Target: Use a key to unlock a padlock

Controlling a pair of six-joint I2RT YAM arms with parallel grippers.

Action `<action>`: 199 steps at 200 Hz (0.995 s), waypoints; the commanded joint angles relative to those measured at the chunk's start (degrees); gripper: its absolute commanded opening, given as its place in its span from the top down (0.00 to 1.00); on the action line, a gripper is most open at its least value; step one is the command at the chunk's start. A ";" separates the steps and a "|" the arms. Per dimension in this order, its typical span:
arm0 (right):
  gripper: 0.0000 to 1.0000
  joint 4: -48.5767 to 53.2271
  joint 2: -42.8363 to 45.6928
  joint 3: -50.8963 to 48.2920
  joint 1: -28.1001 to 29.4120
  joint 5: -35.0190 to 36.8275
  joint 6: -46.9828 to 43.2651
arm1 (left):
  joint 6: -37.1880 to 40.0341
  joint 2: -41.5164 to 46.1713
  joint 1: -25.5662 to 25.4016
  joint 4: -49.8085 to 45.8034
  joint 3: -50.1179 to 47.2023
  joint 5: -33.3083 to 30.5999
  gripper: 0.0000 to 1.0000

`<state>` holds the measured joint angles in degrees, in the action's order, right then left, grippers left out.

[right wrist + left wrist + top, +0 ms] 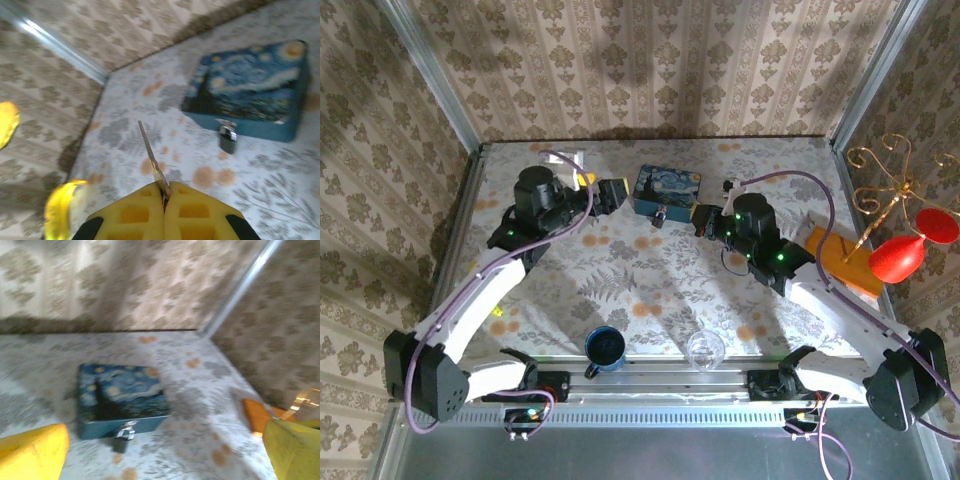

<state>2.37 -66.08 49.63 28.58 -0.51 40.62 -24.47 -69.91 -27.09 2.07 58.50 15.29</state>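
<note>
Right gripper (pixel 165 190) around thin key (pixel 148 144)

In the upper centre of the frame, the padlock (pixel 661 215) sits against the near wall of the tin (pixel 666 186), with the left gripper (pixel 621 194) to their left and the right gripper (pixel 700 216) to their right.

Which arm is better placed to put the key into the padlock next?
Right. The right jaws are shut on the key, with the padlock just ahead at the blue tin's front; the left jaws stand open and empty.
</note>
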 commanded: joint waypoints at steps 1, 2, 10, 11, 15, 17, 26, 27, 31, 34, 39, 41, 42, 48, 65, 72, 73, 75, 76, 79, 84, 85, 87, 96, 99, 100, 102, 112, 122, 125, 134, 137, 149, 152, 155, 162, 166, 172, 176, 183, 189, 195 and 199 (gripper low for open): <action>1.00 8.10 -3.13 3.33 -1.51 8.65 3.55 | -0.95 -3.83 -1.05 -0.73 -0.25 -13.37 0.00; 1.00 8.09 -3.28 3.39 -1.60 8.67 3.57 | -0.90 -4.09 -1.13 -0.60 -0.24 -13.50 0.00; 1.00 8.17 -4.64 3.83 -2.33 8.73 3.79 | -0.34 -6.33 -1.45 0.45 0.07 -14.64 0.00; 1.00 8.17 -4.83 3.86 -2.40 8.79 3.82 | -0.29 -6.62 -1.46 0.51 0.09 -14.65 0.00; 1.00 8.19 -5.51 4.16 -2.77 8.86 3.85 | -0.29 -7.76 -1.47 1.27 0.31 -14.94 0.00; 1.00 8.24 -5.84 4.29 -2.92 8.97 3.85 | -0.35 -8.44 -1.47 1.56 0.37 -14.98 0.00; 1.00 8.22 -7.51 5.04 -3.77 9.08 3.63 | -0.95 -11.27 -1.48 3.25 0.80 -15.12 0.00; 1.00 8.20 -7.71 5.13 -3.87 9.10 3.61 | -0.99 -11.59 -1.48 3.54 0.81 -15.03 0.00; 1.00 8.26 -8.52 5.53 -4.25 9.13 3.43 | -1.14 -12.90 -1.43 4.67 0.89 -14.62 0.00; 1.00 8.15 -9.20 5.83 -4.55 9.13 3.35 | -1.23 -13.80 -1.39 5.68 0.90 -14.33 0.00; 1.00 8.24 -10.25 6.42 -5.17 9.03 3.09 | -1.70 -15.35 -1.31 7.18 0.99 -13.82 0.00; 1.00 8.26 -10.72 6.79 -5.37 8.99 3.07 | -1.83 -15.96 -1.26 7.83 1.06 -13.58 0.00; 1.00 8.26 -10.95 6.93 -5.42 8.97 3.02 | -1.95 -16.27 -1.23 8.15 1.12 -13.42 0.00; 1.00 8.52 -12.28 7.78 -6.20 8.97 2.97 | -2.31 -18.12 -1.14 9.74 1.61 -12.11 0.00; 1.00 7.95 -16.98 10.26 -7.92 8.60 1.51 | -2.81 -23.36 -1.21 12.22 4.03 -9.30 0.00; 1.00 7.73 -18.73 11.46 -8.54 8.57 0.86 | -2.79 -25.43 -1.34 12.83 5.10 -8.49 0.00; 1.00 7.69 -18.99 11.64 -8.63 8.54 0.78 | -2.78 -25.70 -1.36 12.90 5.20 -8.42 0.00; 1.00 7.72 -19.52 11.94 -8.78 8.41 0.62 | -2.78 -26.28 -1.38 13.04 5.55 -8.32 0.00; 1.00 7.73 -19.78 12.14 -8.92 8.33 0.52 | -2.78 -26.53 -1.43 13.13 5.69 -8.24 0.00; 1.00 7.80 -20.58 12.75 -9.22 8.07 0.29 | -2.73 -27.30 -1.47 13.26 6.07 -8.14 0.00; 1.00 7.79 -22.02 13.70 -9.59 7.63 -0.18 | -2.58 -28.48 -1.65 13.59 6.60 -8.23 0.00; 1.00 7.76 -22.31 13.85 -9.72 7.59 -0.28 | -2.55 -28.72 -1.69 13.67 6.74 -8.25 0.00; 1.00 7.81 -22.90 14.32 -9.93 7.42 -0.45 | -2.50 -29.13 -1.77 13.78 6.90 -8.36 0.00; 1.00 8.11 -25.39 16.16 -10.49 6.83 -1.03 | -2.11 -30.90 -1.99 14.32 7.79 -8.48 0.00; 1.00 8.20 -26.35 16.77 -10.64 6.65 -1.25 | -2.08 -31.42 -2.08 14.54 8.09 -8.39 0.00; 1.00 8.28 -26.63 16.97 -10.69 6.62 -1.34 | -2.08 -31.69 -2.08 14.59 8.19 -8.33 0.00; 1.00 8.33 -27.27 17.38 -10.77 6.50 -1.47 | -2.14 -32.04 -2.09 14.73 8.34 -8.16 0.00; 1.00 8.93 -30.20 19.51 -11.20 6.36 -2.39 | -2.64 -33.78 -2.10 15.49 9.15 -6.76 0.00; 1.00 9.77 -32.98 21.56 -11.44 6.65 -3.17 | -3.26 -35.48 -2.09 16.15 10.00 -5.52 0.00; 1.00 9.99 -33.79 22.09 -11.53 6.74 -3.40 | -3.53 -36.01 -2.09 16.39 10.12 -5.05 0.00; 1.00 10.25 -35.78 23.42 -11.82 6.84 -3.85 | -4.19 -37.59 -2.09 17.51 10.72 -3.73 0.00; 1.00 10.29 -36.52 23.79 -11.93 6.84 -4.00 | -4.45 -38.11 -2.09 17.96 10.87 -3.29 0.00; 1.00 10.36 -39.02 25.16 -12.28 6.97 -4.47 | -5.46 -39.89 -2.09 19.29 11.59 -1.84 0.00; 1.00 10.38 -39.62 25.43 -12.42 7.06 -4.43 | -5.68 -40.29 -2.09 19.63 11.67 -1.53 0.00; 1.00 10.44 -40.08 25.70 -12.52 7.08 -4.47 | -5.88 -40.67 -2.09 19.98 11.80 -1.31 0.00; 1.00 10.60 -41.37 26.29 -12.77 7.04 -4.47 | -6.18 -41.57 -2.09 20.65 12.20 -0.82 0.00; 1.00 10.68 -42.01 26.57 -12.96 6.94 -4.50 | -6.32 -42.01 -2.09 20.82 12.49 -0.72 0.00; 1.00 10.84 -42.95 27.08 -13.20 6.76 -4.50 | -6.32 -42.66 -2.09 20.75 12.93 -0.63 0.00; 1.00 10.96 -43.55 27.45 -13.33 6.67 -4.45 | -6.22 -43.09 -2.09 20.60 13.31 -0.60 0.00; 1.00 11.00 -44.43 27.99 -13.58 6.31 -4.41 | -5.99 -43.70 -2.09 20.12 14.01 -0.61 0.00; 1.00 10.94 -45.22 28.42 -13.69 6.08 -4.37 | -5.69 -44.26 -2.09 19.60 14.66 -0.67 0.00; 1.00 10.91 -45.82 28.82 -13.83 5.68 -4.41 | -5.34 -44.61 -2.09 18.95 15.22 -0.70 0.00; 1.00 10.83 -46.24 29.01 -13.90 5.36 -4.45 | -5.05 -45.02 -2.09 18.57 15.59 -0.78 0.00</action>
<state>11.51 -109.82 75.83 15.46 5.61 37.23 -29.06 -113.38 -29.02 19.94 70.87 12.86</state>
